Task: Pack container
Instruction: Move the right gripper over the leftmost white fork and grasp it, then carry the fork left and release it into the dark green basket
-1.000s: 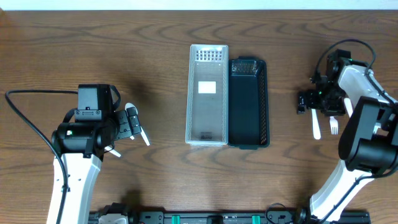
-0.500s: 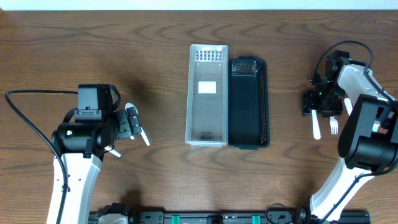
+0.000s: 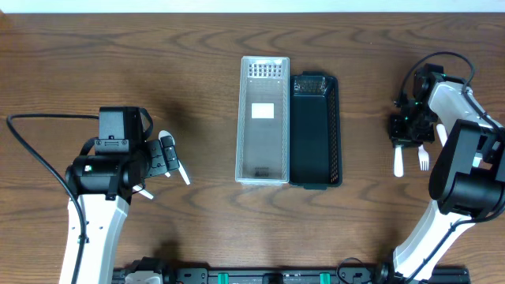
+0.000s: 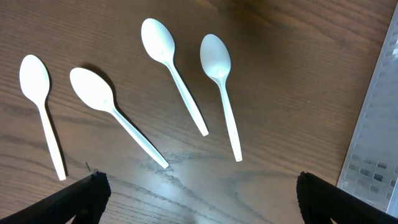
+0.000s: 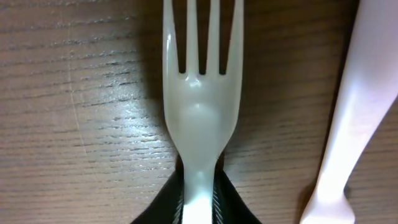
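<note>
A clear plastic tray [image 3: 263,120] and a black basket [image 3: 316,130] lie side by side at the table's centre. At the far right my right gripper [image 3: 403,134] is shut on the neck of a white plastic fork [image 5: 202,106]. The fork lies flat on the wood with its tines pointing away from my right gripper [image 5: 200,182]. A second white utensil [image 5: 354,124] lies just right of it. My left gripper [image 4: 199,208] hangs open over several white spoons [image 4: 217,62] on the left of the table, holding nothing.
The clear tray's perforated wall [image 4: 379,124] shows at the right edge of the left wrist view. A small white fork [image 3: 424,159] lies beside the right gripper. In the overhead view the left arm [image 3: 110,170] covers most of the spoons.
The right gripper's fingers have closed from wide open onto the fork and shifted slightly right. The left arm has not moved.
</note>
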